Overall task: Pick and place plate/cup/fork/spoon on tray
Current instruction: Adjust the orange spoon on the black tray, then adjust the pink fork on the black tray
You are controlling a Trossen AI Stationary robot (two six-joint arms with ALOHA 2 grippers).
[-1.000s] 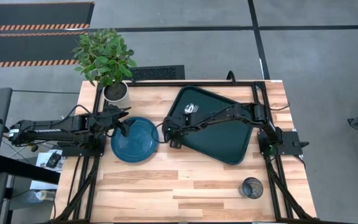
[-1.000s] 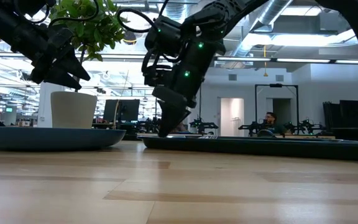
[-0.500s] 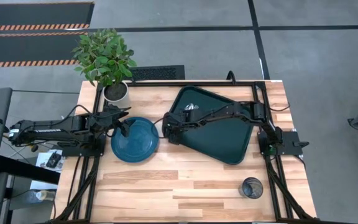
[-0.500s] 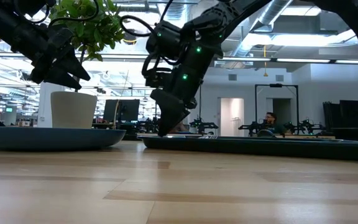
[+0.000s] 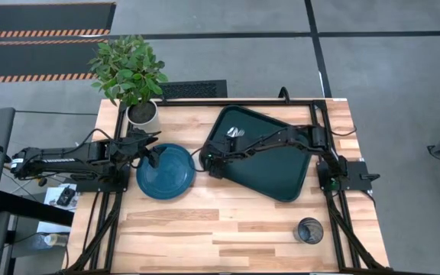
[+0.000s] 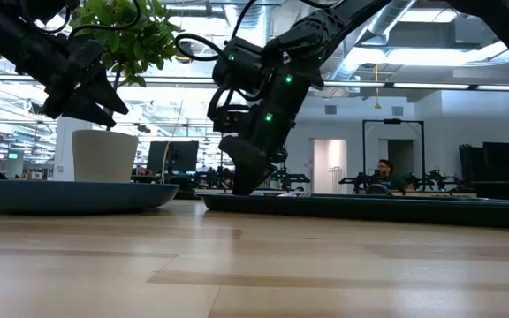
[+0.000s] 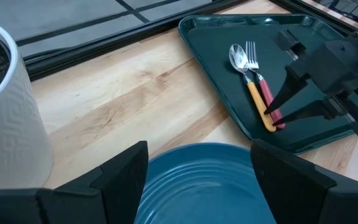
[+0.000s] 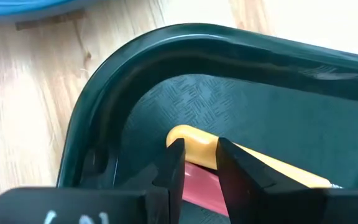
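Observation:
The dark tray lies at the table's far right. The orange-handled spoon and the red-handled fork lie side by side on its floor near its left corner. My right gripper stands just over their handle ends, with a narrow gap between its fingers and the handles seen between them. The teal-blue plate rests flat on the table left of the tray. My left gripper is open above the plate's far-left rim. The grey cup stands near the table's near right corner.
A white plant pot with a leafy plant stands at the far left, just behind my left gripper. Bare wood lies across the near half of the table between the plate and the cup.
My right gripper has shifted a little at the tray's left corner, first toward the plate, then back over the tray. The spoon and fork have stayed where they lie.

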